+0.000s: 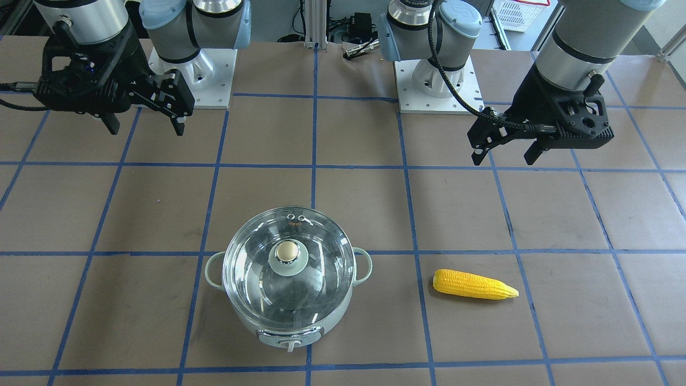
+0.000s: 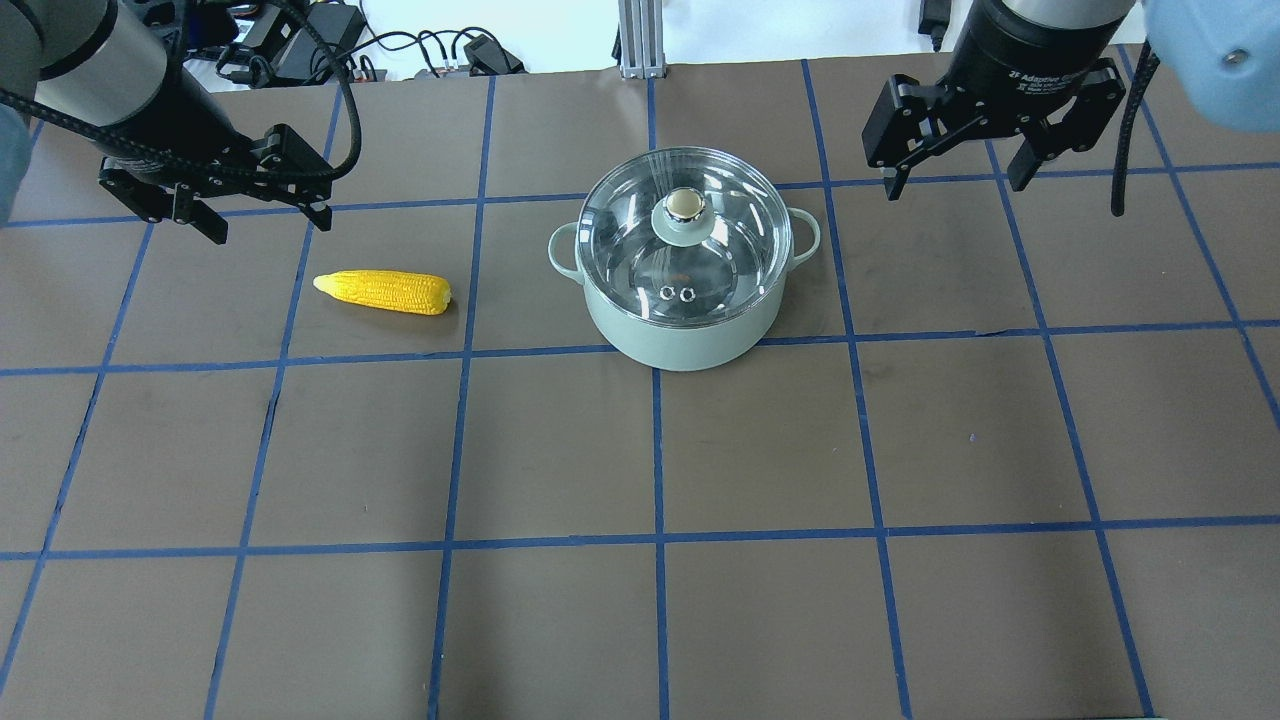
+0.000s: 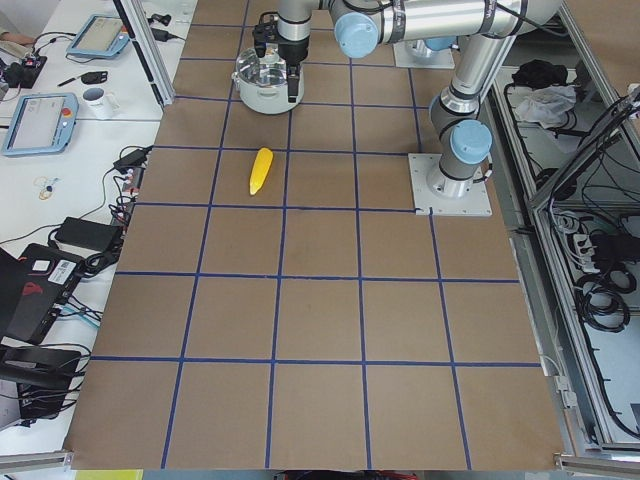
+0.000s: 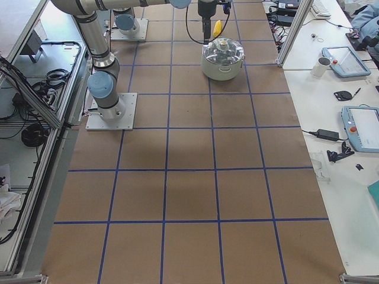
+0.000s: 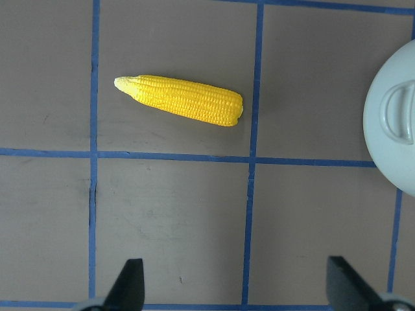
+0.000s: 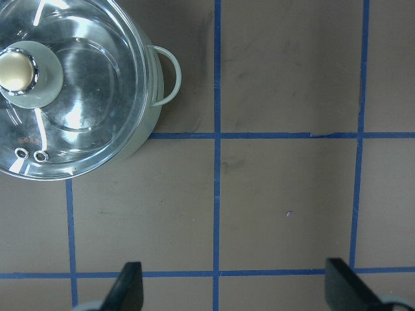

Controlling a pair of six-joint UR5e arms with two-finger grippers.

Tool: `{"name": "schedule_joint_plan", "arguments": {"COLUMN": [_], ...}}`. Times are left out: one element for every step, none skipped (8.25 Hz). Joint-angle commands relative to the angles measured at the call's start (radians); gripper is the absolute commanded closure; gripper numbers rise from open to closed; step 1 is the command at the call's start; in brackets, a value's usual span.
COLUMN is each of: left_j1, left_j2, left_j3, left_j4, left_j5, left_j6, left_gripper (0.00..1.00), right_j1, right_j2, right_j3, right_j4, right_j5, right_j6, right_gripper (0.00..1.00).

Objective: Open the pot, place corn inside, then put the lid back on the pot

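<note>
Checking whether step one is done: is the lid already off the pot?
No, the lid sits flat on the pot, covering its rim all round.

I can read one marking only. White lettering "2F Adaptive" stands on the black collar (image 2: 1035, 72) of the right gripper (image 2: 955, 182), toward the tabletop's right edge; the rest of that line is cut off. Lettering on the left arm's joint (image 1: 423, 21) is too blurred to read.

Overhead: behind robot, looks forward-down on bench (image 2: 560, 450). Front: across bench, faces robot bases (image 1: 193, 80), steep. Side views: high, far, from bench ends. Wrist views: close, straight down. Pot (image 2: 680, 345) appears in all six.
</note>
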Motion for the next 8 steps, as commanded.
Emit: {"name": "schedule_joint_plan", "arguments": {"left_j1": [0.013, 0.024, 0.048, 0.071, 0.076, 0.076, 0.076, 0.076], "left_j2": [-0.029, -0.055, -0.082, -0.110, -0.135, -0.164, -0.191, -0.216], "left_j3": [-0.002, -0.006, -0.002, -0.008, -0.008, -0.008, -0.009, -0.009], "left_j4": [0.041, 0.102, 0.117, 0.165, 0.205, 0.232, 0.279, 0.313], "left_j5": [0.005, 0.008, 0.005, 0.002, 0.003, 0.003, 0.003, 0.000], "left_j6": [0.285, 0.392, 0.504, 0.633, 0.754, 0.860, 0.937, 1.028], "left_gripper": [0.00, 0.00, 0.00, 0.00, 0.00, 0.00, 0.00, 0.00], "right_j1": [0.000, 0.000, -0.002, -0.006, -0.014, -0.023, -0.031, -0.034], "right_j2": [0.001, 0.001, 0.001, 0.001, 0.001, 0.001, 0.003, 0.007], "right_j3": [0.000, 0.000, 0.002, 0.000, 0.000, 0.000, 0.003, 0.014], "right_j4": [-0.001, -0.001, -0.001, -0.002, -0.001, -0.001, -0.004, -0.015], "right_j5": [-0.001, -0.002, -0.002, -0.004, -0.004, -0.001, 0.011, 0.011], "right_j6": [0.002, 0.003, 0.003, 0.003, 0.003, 0.005, 0.003, 0.002], "right_gripper": [0.00, 0.00, 0.00, 0.00, 0.00, 0.00, 0.00, 0.00]}}
